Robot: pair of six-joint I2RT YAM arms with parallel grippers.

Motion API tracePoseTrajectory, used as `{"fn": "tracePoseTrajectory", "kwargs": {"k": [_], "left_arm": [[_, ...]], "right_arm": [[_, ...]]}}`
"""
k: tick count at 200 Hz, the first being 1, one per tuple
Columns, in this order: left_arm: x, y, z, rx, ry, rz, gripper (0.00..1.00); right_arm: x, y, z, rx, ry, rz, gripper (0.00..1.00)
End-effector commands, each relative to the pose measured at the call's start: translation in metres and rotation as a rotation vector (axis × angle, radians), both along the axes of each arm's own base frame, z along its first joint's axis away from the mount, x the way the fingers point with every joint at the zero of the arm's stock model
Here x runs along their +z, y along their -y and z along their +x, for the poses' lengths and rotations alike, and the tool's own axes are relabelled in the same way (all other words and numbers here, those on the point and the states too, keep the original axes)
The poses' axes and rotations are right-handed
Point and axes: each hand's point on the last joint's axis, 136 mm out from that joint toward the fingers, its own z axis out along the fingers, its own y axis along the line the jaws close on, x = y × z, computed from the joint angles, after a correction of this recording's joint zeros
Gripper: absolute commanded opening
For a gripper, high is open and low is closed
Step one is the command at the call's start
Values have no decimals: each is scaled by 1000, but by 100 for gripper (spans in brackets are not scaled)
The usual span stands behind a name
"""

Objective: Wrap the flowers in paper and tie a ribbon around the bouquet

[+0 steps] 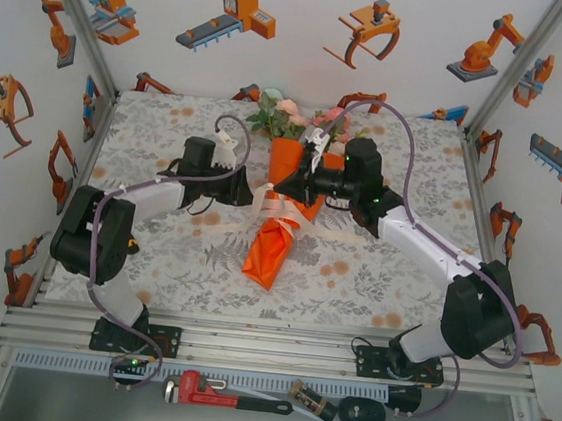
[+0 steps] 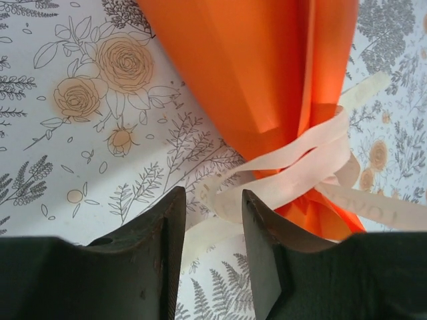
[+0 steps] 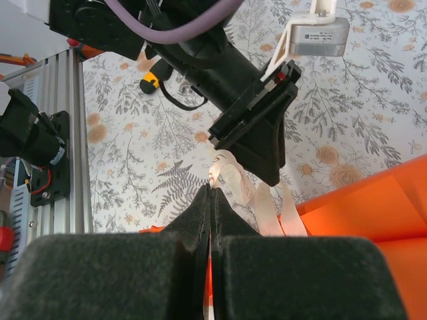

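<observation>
The bouquet (image 1: pixel 277 232) lies in the middle of the table (image 1: pixel 155 258), with its blooms toward the far edge and its tapered tip toward the near edge. The ribbon (image 2: pixel 293 170) circles its waist. We see the right gripper (image 3: pixel 211 190) pinched shut on a ribbon strand. The left gripper (image 2: pixel 213 195) is half open and grips nothing; a loose tail runs between its fingers.

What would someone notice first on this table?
The bright orange paper cone lies in the middle of the flowery tablecloth, with pink and cream flowers poking out at its far end. A cream ribbon is wound around its narrow part, and the right hand pinches that ribbon.
</observation>
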Motion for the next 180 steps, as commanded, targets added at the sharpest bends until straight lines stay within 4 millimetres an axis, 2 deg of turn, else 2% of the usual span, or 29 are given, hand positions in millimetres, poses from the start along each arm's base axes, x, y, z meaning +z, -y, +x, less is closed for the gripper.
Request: {"fn": "tracePoseTrajectory", "kwargs": {"k": [1,33,52,67,87,123,143,167,180], "left_arm": [[12,13,3,-28,0,-78,34],[8,14,0,-46,-18,-71,31],[-1,8,4,-15,-40,-34,13],[-3,6,5,-1,-46,-25,8],[13,-1,11,54,-6,-31,0],[63,-33,23,295,49,-77,0],[78,-41,16,379,25,-159,0],[79,-43,1,461,-61,-285,0],[83,-38,-12,479,-88,-337,0]], "right_arm": [[12,3,0,-8,43,11,0],[11,3,2,-9,37,7,0],[13,2,3,-10,36,9,0],[15,4,4,-20,40,9,0],[16,6,7,-48,41,4,0],[13,13,26,-176,-16,1,0],[6,12,35,-217,-77,9,0],[-6,8,47,-262,-174,20,0],[-14,10,56,-311,-220,7,0]]}}
